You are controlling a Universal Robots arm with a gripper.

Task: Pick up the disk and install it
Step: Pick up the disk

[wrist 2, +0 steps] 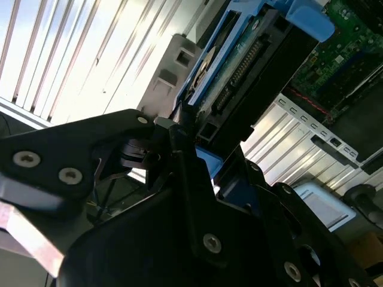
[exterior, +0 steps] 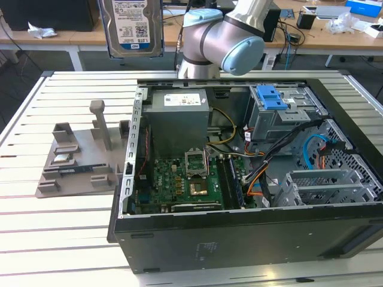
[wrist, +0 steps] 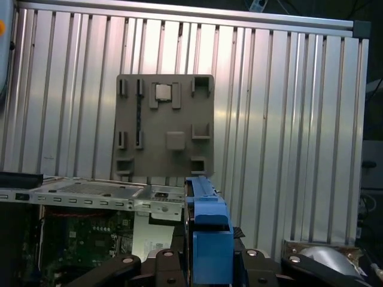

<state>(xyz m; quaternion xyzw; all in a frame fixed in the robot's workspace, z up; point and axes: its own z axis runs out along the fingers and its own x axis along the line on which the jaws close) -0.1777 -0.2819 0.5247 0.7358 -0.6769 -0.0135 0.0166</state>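
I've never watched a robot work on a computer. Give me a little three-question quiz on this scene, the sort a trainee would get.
1. True or false: the disk already sits inside the open computer case.
2. The latch on the drive cage is: A red, B blue, C green.
3. Fill in: the grey fixture plate lies at the exterior view's ____ of the case.
Key: 1 false, the pincer holds it up outside the case; 2 B; 3 left.
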